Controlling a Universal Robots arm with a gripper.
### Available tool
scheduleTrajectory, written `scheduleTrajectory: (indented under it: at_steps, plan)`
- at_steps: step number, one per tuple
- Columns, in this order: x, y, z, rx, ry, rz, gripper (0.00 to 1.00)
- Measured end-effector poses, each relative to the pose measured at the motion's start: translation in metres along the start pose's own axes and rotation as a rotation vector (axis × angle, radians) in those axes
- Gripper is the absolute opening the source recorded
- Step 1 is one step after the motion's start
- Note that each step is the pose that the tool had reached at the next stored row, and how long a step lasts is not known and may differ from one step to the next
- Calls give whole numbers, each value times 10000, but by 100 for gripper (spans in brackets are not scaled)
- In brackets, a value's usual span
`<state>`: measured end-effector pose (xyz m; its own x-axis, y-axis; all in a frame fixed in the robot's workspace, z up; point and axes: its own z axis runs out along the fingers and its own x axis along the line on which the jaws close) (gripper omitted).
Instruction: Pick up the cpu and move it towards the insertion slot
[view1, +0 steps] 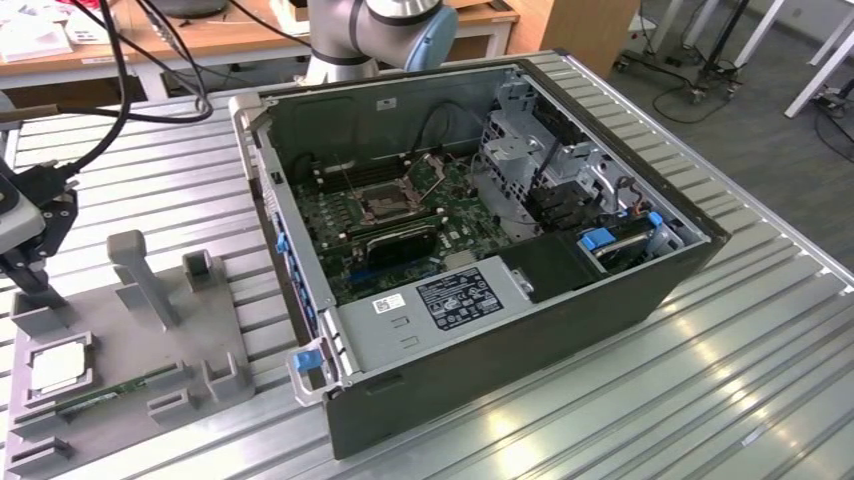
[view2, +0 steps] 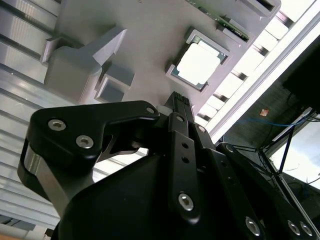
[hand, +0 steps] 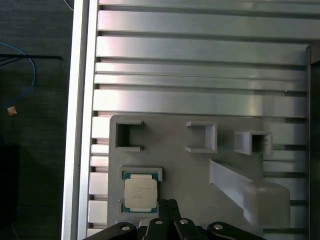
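Note:
The cpu (view1: 56, 368) lies flat in a square recess of the grey tray (view1: 200, 340) at the exterior view's lower left, its pale metal face up. Both wrist views show it too: cpu (view2: 199, 64), cpu (hand: 140, 194). My gripper (view1: 32, 288) hangs above the tray's far end, a short way from the chip. Its two black fingertips (hand: 167, 204) stand together beside the cpu with nothing between them, and the gripper (view2: 179, 101) touches nothing. The insertion slot (view1: 387, 203) is the silver-framed socket on the green board inside the open computer case.
The open computer case (view1: 534, 330) stands in the middle of the ribbed metal table (view1: 747, 380). Grey posts (view1: 134, 270) rise from the tray, and a green memory stick (view1: 100, 395) lies in its near groove. Cables (view1: 120, 90) hang at the back left.

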<state>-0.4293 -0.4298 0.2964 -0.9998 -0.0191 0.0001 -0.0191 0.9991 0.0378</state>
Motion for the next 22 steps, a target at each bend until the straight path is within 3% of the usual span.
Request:
scheduleTrajectory:
  at_steps: [22]
  plan:
    - [25,-14,98,0,-1,0,11]
